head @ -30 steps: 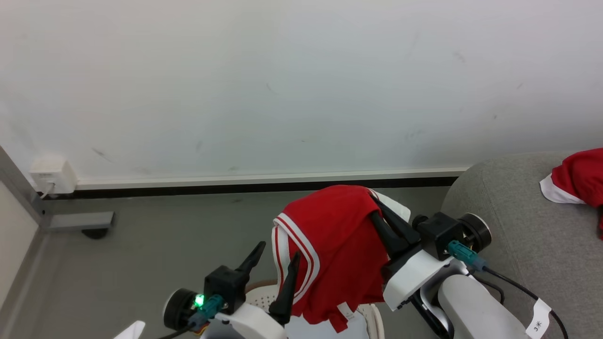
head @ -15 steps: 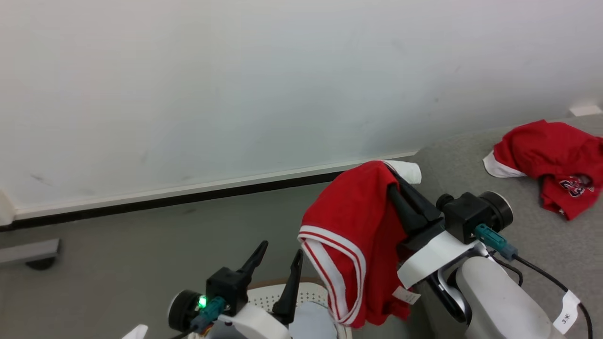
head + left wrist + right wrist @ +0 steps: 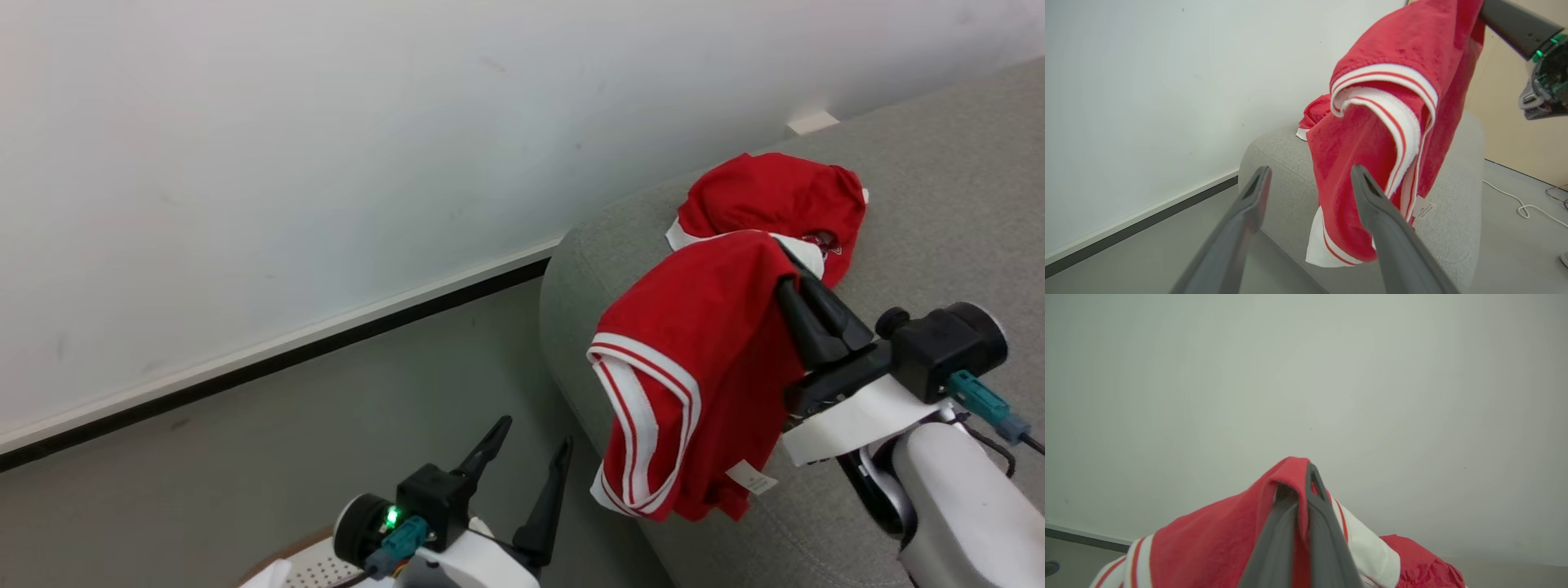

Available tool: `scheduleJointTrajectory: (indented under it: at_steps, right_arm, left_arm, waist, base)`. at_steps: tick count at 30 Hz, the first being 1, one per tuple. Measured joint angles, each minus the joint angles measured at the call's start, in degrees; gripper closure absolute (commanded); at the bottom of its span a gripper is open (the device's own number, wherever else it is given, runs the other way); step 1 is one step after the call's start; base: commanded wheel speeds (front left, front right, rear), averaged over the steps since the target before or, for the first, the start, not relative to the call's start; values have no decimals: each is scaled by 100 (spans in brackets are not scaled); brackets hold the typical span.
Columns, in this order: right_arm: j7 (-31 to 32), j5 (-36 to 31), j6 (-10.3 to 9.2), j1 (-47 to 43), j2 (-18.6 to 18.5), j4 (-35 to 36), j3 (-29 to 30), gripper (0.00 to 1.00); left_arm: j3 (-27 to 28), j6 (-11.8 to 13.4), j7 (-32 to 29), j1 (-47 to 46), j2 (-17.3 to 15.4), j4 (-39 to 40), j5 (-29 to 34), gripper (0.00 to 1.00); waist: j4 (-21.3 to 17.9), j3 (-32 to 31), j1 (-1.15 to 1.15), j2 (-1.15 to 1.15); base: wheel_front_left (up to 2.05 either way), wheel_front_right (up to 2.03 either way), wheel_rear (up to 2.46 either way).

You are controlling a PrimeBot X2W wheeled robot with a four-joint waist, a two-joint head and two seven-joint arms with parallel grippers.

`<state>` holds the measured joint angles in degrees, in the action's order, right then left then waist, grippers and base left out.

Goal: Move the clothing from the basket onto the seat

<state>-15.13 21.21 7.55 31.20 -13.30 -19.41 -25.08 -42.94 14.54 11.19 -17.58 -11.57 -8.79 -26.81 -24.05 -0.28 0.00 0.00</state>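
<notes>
our right fingers (image 3: 790,286) are clenched on a red garment (image 3: 694,343) with white striped trim, and we hold it in the air over the near end of the grey sofa (image 3: 939,204). the cloth is draped over the fingertips and hangs down in front of the sofa's rounded end. a small white label (image 3: 751,478) shows at its lower hem. we cannot tell whether the lowest fold touches the sofa. a second red garment (image 3: 767,192) with a white edge lies crumpled on the sofa, farther back along it than the held one, on the side toward the pale wall (image 3: 326,163). our left fingers (image 3: 558,465) are spread apart and grasp nothing. they hover off the sofa's end, above the grey floor (image 3: 286,441), with the hanging cloth just beyond them on the sofa side. a corner of the white basket (image 3: 314,563), with small holes and a brown rim, sits on the floor out from the sofa's end, beneath our left wrist.
</notes>
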Motion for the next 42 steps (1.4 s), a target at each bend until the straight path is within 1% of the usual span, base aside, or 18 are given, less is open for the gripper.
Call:
scheduleJointTrajectory:
  at_steps: [3,8,11,13,19,22,24,27,30,33,36,39,42]
  right_arm:
    - [-1,27,0,-87,-194,176,243,100]
    - [0,71,0,-157,-516,324,567,100]
    - [-1,231,0,-140,-691,385,825,100]
    - [-1,437,0,-33,-742,359,1044,100]
    - [0,632,0,680,-1165,40,1384,100]
    - [0,732,0,1224,-1425,-261,1455,100]
    - [-1,809,0,1636,-1674,-468,1521,100]
    - [-1,948,0,2300,-2101,-867,1775,100]
    - [-2,946,0,2924,-2535,-1508,2111,100]
    - [1,900,0,3357,-2856,-2218,2353,100]
    - [0,746,0,3599,-3117,-2883,2535,100]
    - [0,565,0,3620,-3237,-3478,2696,100]
    - [-1,492,0,3405,-3081,-3972,2909,100]
  left_arm:
    - [-85,-76,12,-98,70,-12,9,0]
    - [-236,-165,7,-244,175,-54,64,0]
    - [-352,-245,-59,-475,231,-89,142,0]
    - [-423,-292,-91,-629,281,-119,214,0]
    - [-567,-399,-182,-1186,420,-231,438,0]
    - [-581,-400,-196,-1423,472,-312,528,0]
    - [-590,-400,-192,-1564,501,-355,565,0]
    - [-577,-398,-175,-1707,519,-413,584,0]
    - [-541,-382,-143,-1838,515,-441,627,0]
    - [-519,-356,-98,-1946,523,-444,666,0]
    - [-497,-332,-69,-2025,526,-434,698,0]
    - [-478,-288,-57,-2088,525,-421,723,0]
    - [-463,-261,-52,-2094,509,-432,724,0]
  waist:
    - [-191,73,0,0]
    - [-265,296,0,0]
    - [-215,506,0,0]
    - [-158,675,0,0]
    - [100,1311,1,0]
    - [264,1658,1,0]
    - [390,1884,1,0]
    - [585,2209,1,0]
    - [778,2509,1,0]
    - [975,2772,1,0]
    - [1146,2997,1,0]
    - [1281,3184,1,0]
    - [1364,3309,1,0]
  base:
    - [0,0,0]
    - [0,0,0]
    - [0,0,0]
    - [0,0,0]
    - [0,0,0]
    - [0,0,0]
    - [0,0,0]
    - [0,0,0]
    - [0,0,0]
    - [0,0,0]
    - [0,0,0]
    - [0,0,0]
    - [0,0,0]
